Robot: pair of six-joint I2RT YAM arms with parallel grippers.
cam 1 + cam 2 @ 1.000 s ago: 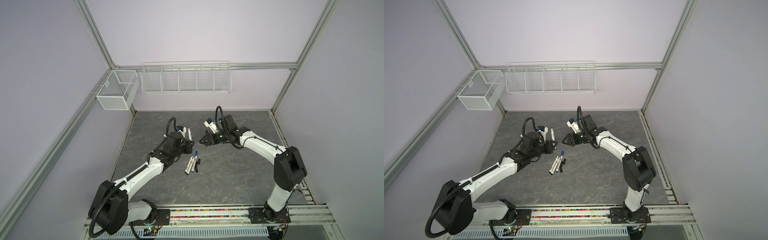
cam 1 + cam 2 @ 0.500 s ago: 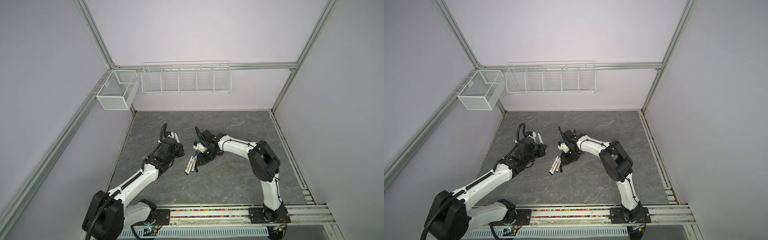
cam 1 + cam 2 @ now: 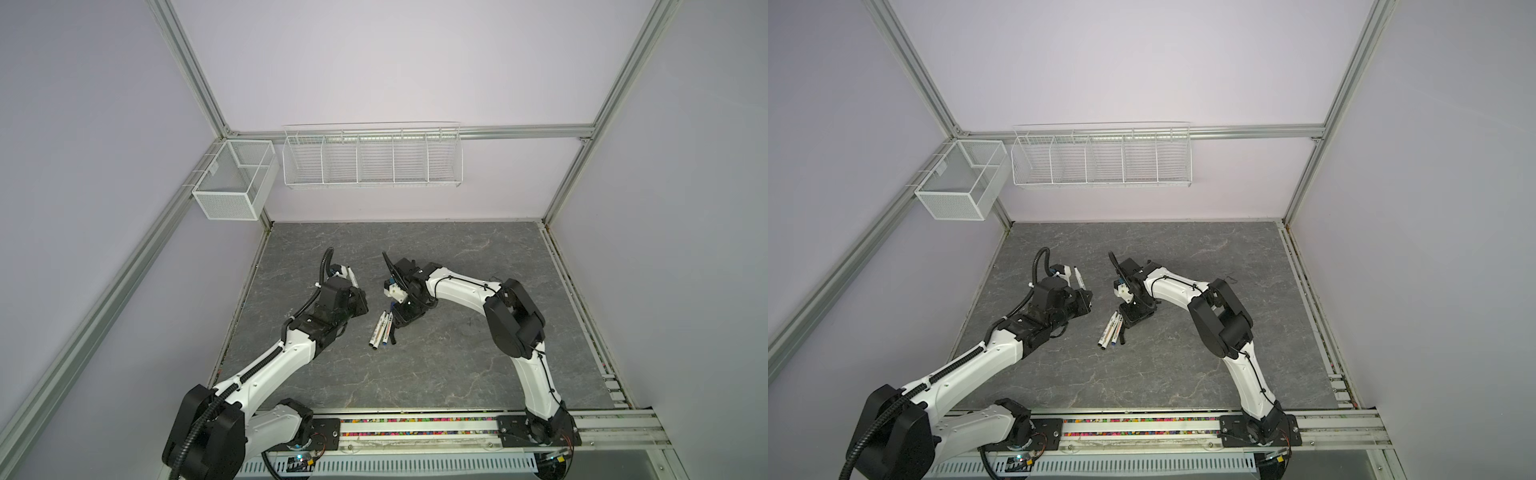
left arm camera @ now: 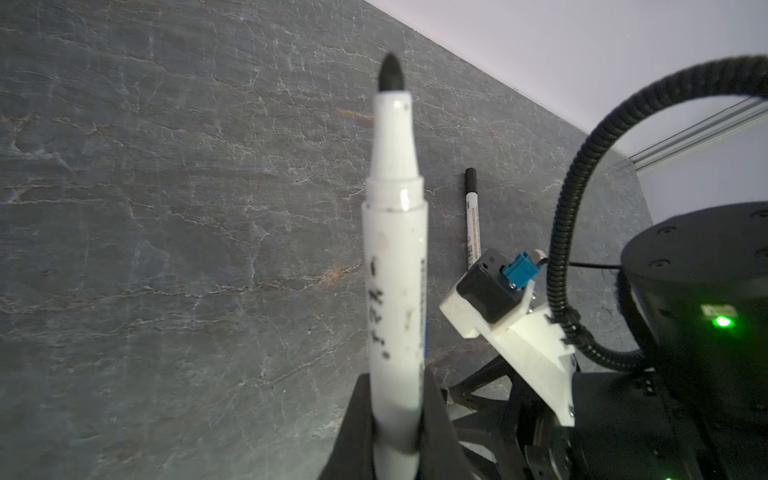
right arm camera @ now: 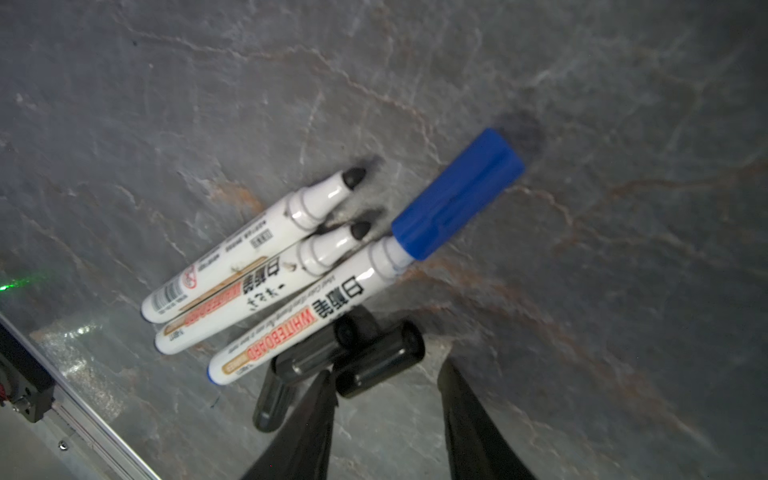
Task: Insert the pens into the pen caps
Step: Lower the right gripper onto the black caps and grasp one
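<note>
"Left end effector — what's it got?"

"Pinching the tail of an uncapped black-tip pen, tip pointing away from it, held clear of the bench. No cap on it."

"Right end effector?"

"Spread, low over the bench, tips either side of a black cap; not clamped as far as I can see. Second black cap and third black cap bunched right beside its tips."

"Progress?"

"Blue pen wears the blue cap, just ahead of those tips — done. Far pen, well beyond the left end effector, looks capped; too small to be sure. First bare pen and second bare pen lie touching, beside the blue pen. My read: one or two done, three black pens to cap, the held one likely next."
</note>
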